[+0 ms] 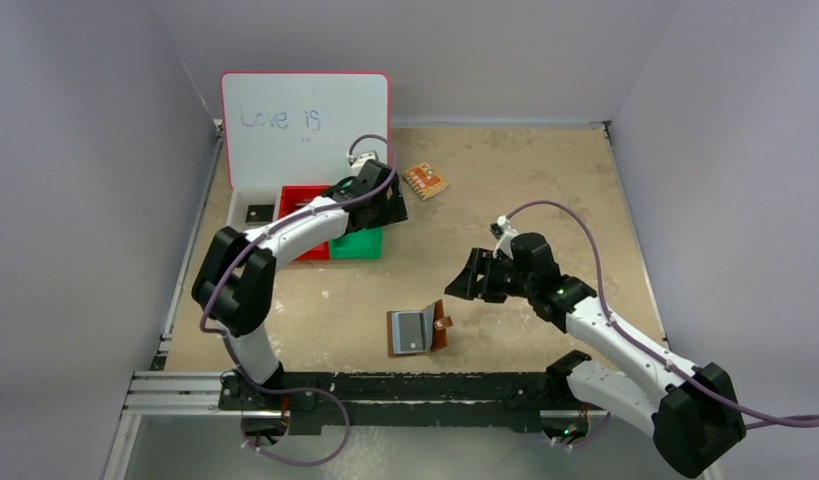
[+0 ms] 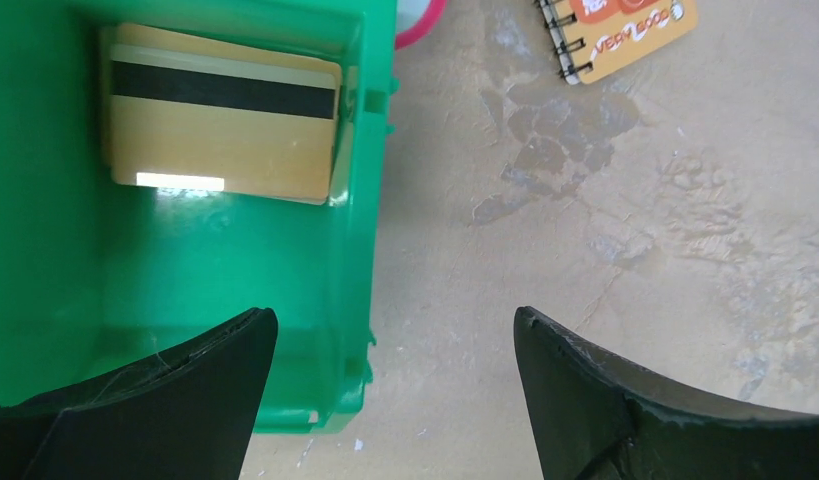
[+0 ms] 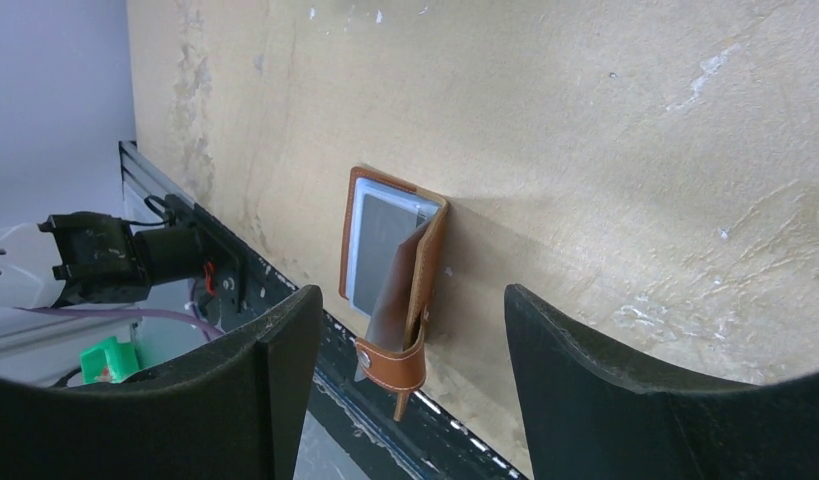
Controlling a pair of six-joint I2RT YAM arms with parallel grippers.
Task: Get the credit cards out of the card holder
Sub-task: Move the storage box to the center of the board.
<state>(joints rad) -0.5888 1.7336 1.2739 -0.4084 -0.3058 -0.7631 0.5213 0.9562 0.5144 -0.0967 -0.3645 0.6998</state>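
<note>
Nearest, the black rail (image 1: 385, 385) carries both arm bases along the table (image 1: 545, 200) edge. Just beyond it, between the bases, the wallet (image 1: 418, 331) lies open on the table: its left half is flat, with a grey card (image 1: 411, 331) showing in the clear pocket, and its right flap stands up with the snap tab on its outer edge. In the right wrist view the wallet (image 3: 417, 300) sits between the two dark fingers, the grey card (image 3: 380, 250) in its pocket and the flap tilted over it. The right gripper (image 1: 472, 275) hangs above the table, to the right of the wallet and a little farther back, apart from it; its jaws are spread and grip nothing. Farther back on the left, the left gripper (image 1: 385, 205) hovers over the right edge of the green bin (image 1: 357, 245), jaws wide apart with nothing between them. Its wrist view shows one finger over the green bin (image 2: 185, 270) and the other over bare table, and a gold card (image 2: 225, 140) with a black stripe resting in the bin's far end. Left of the green bin stand a red bin (image 1: 300, 200) and a white bin (image 1: 250, 205), the white one holding a dark card (image 1: 259, 212). A notebook (image 1: 426, 180) lies right of the left gripper, and a whiteboard (image 1: 305, 120) leans against the back wall.
</note>
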